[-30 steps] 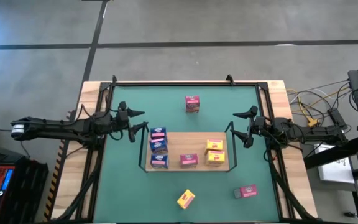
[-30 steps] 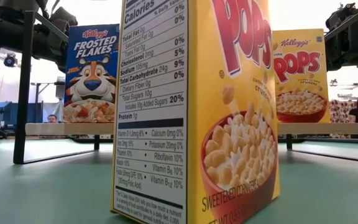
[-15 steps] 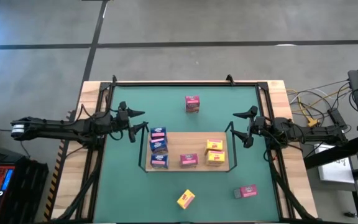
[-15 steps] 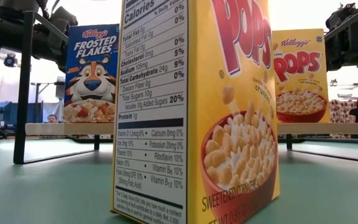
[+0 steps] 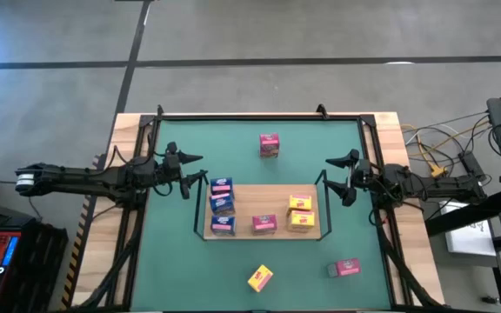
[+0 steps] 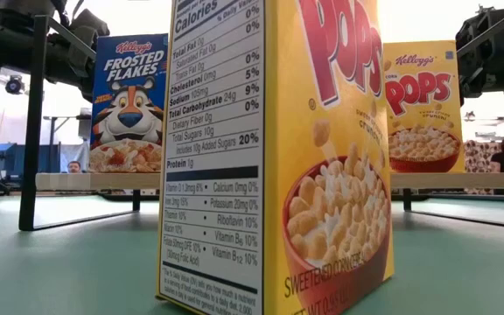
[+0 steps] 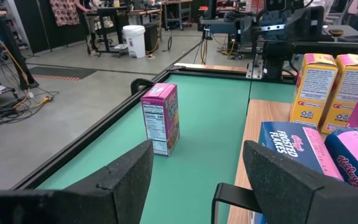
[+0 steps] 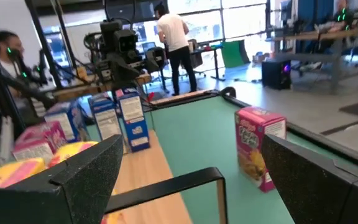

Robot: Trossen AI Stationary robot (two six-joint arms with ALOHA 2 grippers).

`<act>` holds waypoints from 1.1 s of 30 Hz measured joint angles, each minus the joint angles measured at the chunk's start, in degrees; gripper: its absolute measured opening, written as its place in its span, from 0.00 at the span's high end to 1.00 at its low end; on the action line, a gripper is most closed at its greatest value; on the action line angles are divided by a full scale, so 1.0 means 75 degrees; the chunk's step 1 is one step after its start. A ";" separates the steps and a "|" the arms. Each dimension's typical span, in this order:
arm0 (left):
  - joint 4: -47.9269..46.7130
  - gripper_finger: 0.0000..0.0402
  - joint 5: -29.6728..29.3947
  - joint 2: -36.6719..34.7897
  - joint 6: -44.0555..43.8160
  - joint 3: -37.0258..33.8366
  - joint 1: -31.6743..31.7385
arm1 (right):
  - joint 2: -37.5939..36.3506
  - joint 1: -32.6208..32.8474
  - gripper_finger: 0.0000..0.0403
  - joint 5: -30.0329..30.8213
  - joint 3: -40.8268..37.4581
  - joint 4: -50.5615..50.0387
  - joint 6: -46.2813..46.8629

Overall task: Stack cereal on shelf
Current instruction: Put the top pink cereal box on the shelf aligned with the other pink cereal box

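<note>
1. On the table, mid-field, your shelf (image 5: pixel 259 198) already carries six boxes: three blue boxes (image 5: pixel 222 206) in a column at its left end, one pink box (image 5: pixel 263 223) at the middle of the near rail, and two yellow boxes (image 5: pixel 300 212) toward its right end.
2. Three boxes are not yet shelved: a far pink box (image 5: pixel 270 145) standing on the green beyond the shelf, a near yellow box (image 5: pixel 260 278) in front of it, and a near pink box (image 5: pixel 346 268) lying toward the front right.
3. Your left gripper (image 5: pixel 191 178) hangs just off the shelf's left end, fingers part-way apart with nothing between them; its wrist view looks across at the far pink box.
4. Your right gripper (image 5: pixel 339 181) hangs just off the shelf's right end, fingers spread wide, also empty.
5. Judged from this, you are between picks: neither arm is reaching for a box.
6. For the next move, choose one loose box. The far pink one sits nearest the left gripper; the near pink one suits the right arm.
7. Whichever you take, swing clear of the shelf's black rail, descend over the box, close across its narrow faces, then set it beside the pink box.
</note>
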 joint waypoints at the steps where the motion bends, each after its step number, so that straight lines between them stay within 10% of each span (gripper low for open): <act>1: 0.0004 0.42 0.0000 0.0000 0.0000 0.0000 0.0000 | 0.0000 0.0003 0.08 0.0005 0.0000 0.0030 0.0232; 18: 0.0058 0.42 -0.0003 0.0012 -0.0002 0.0003 0.0000 | 0.0174 0.0002 0.08 0.1462 0.0707 0.0350 -0.0172; 26: 0.0082 0.42 -0.0001 0.0038 -0.0003 0.0009 0.0000 | 0.1104 -0.0009 0.08 0.5082 0.1257 0.0373 0.0144; 33: 0.0089 0.42 -0.0003 0.0093 -0.0003 0.0009 0.0000 | 0.2729 0.0000 0.08 0.4674 0.2217 0.0308 0.0054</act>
